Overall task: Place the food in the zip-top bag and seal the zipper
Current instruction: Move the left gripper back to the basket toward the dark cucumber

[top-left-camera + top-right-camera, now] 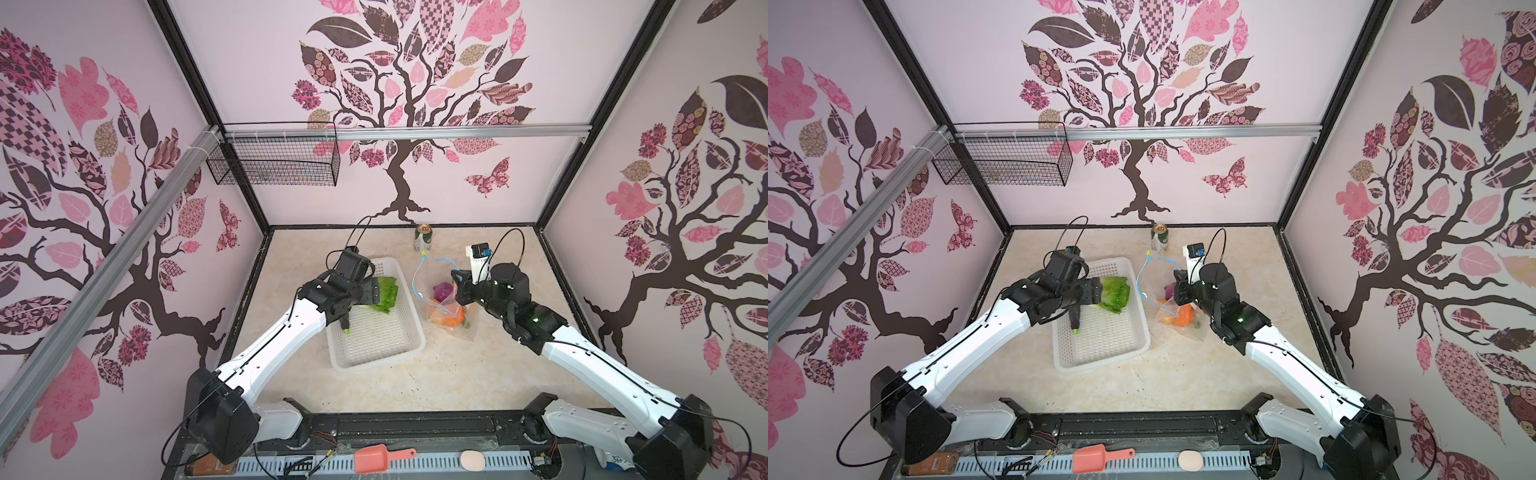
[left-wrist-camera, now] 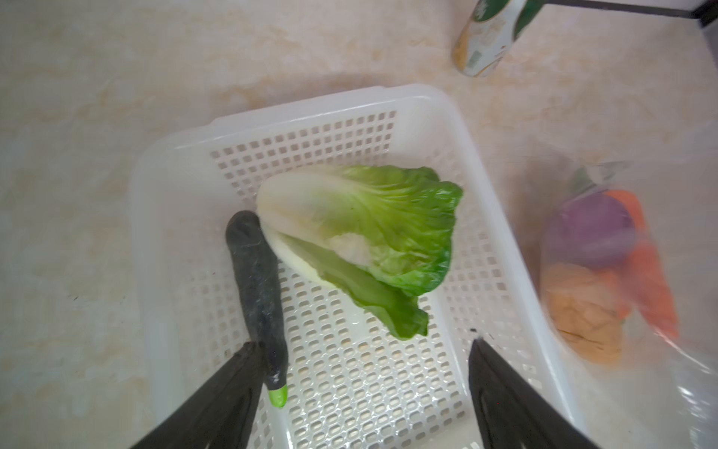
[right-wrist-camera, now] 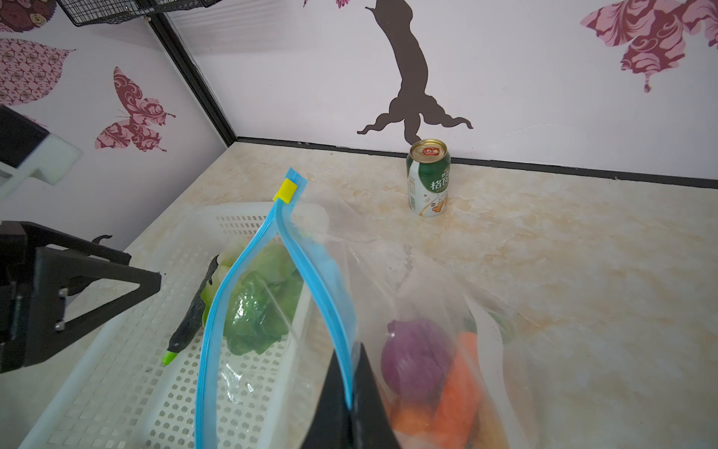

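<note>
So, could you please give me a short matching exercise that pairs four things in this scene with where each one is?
Things:
1. lettuce
2. purple onion
3. drink can
4. zipper

Places:
a. pinched in the shut right gripper
b. upright on the table, near the back wall
c. in the white basket
d. inside the zip-top bag

Pairs: 1-c, 2-d, 3-b, 4-a

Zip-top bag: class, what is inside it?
Seen through the zip-top bag: purple onion, orange carrot, tan potato. Whatever lies beneath them is hidden, partly by the right gripper pinching the zipper.
</note>
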Available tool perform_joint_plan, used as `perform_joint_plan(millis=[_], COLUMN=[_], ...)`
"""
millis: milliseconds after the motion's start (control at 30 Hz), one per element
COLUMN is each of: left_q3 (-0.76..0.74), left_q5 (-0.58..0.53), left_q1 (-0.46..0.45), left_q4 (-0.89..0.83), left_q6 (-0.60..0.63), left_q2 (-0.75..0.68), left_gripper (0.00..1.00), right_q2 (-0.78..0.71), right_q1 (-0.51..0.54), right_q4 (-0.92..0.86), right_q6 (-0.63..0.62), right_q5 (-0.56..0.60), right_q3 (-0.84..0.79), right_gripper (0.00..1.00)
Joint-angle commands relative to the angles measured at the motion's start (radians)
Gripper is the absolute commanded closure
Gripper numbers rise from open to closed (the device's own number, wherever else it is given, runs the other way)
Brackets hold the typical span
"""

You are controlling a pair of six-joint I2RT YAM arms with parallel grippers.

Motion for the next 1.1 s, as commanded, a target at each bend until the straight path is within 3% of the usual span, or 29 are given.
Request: perform_joint_plan(millis=[0, 233, 633, 1067], left_q3=[-0.053, -0.049, -0.079, -0.104], left_q5=[-0.07, -0.116, -0.15, -0.089], left_q1=[0.01, 0.015, 0.03, 0.041], left_q4=[-0.038, -0.056, -0.005, 0.045], left_q6=[0.021, 0.032, -0.012, -0.041], left_q2=[0.04, 0.174, 0.321, 0.404], left_gripper=[0.21, 0.34, 0.39, 0.38], right_q2=[0.011, 0.006, -0.007, -0.012], right_q1=[0.002, 0.002, 0.002, 0.002], right_q4=[0.005, 0.005, 0.007, 0.004], right_q6=[0.002, -0.005, -0.01, -0.013], right_q5=[0.015, 0.032, 0.045, 0.051], right_q3=[0.011, 0.007, 0.004, 0.004], right_gripper=[1.0, 1.0, 1.0, 1.0])
